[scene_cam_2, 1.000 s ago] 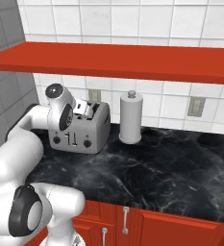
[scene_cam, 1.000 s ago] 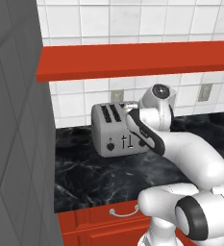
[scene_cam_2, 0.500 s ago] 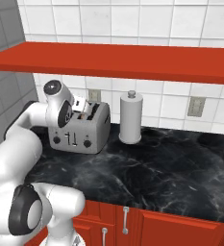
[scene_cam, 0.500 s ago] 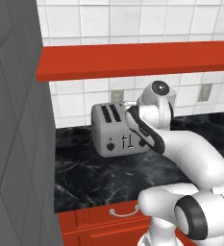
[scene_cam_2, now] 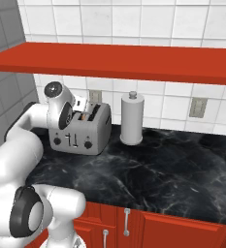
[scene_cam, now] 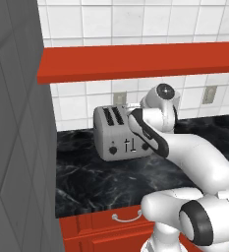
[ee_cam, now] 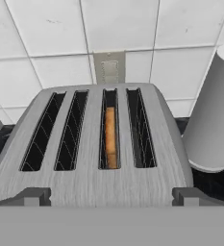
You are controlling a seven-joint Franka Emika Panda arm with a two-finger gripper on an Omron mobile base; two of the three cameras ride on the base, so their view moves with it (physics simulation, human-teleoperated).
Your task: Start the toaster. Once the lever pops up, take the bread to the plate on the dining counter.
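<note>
We see a black marble countertop (scene_cam_2: 168,169) veined in white, running along a white tiled wall (scene_cam_2: 134,19), with red drawers (scene_cam_2: 172,232) below it and a long red shelf (scene_cam_2: 119,60) above. In the left base view a tall grey cabinet side (scene_cam: 17,128) fills the 9 o'clock part of the picture.

The white arm (scene_cam: 194,157) rises from the base and bends toward the wall, its hand above the toaster (scene_cam_2: 80,131). The toaster, silver-grey and boxy, stands on the countertop close to the wall; from the right base view it sits at about 9 o'clock, and its front shows two black knobs and two thin black levers (scene_cam: 129,144). At 3 o'clock of it in that view, just beside it but apart, stands a grey upright paper towel roll (scene_cam_2: 132,118). Wall outlets (scene_cam_2: 198,107) sit on the tiles behind.

In the hand view we look down on the toaster's four slots. The bread (ee_cam: 110,137), golden-brown, stands on edge in the third slot counting from 9 o'clock, sunk inside it. The other three slots look dark.

The gripper (ee_cam: 111,196) hovers just above the front edge of the toaster with its fingers (ee_cam: 29,197) spread wide apart, holding nothing; the two tips show at 7 and 5 o'clock of the hand view.
</note>
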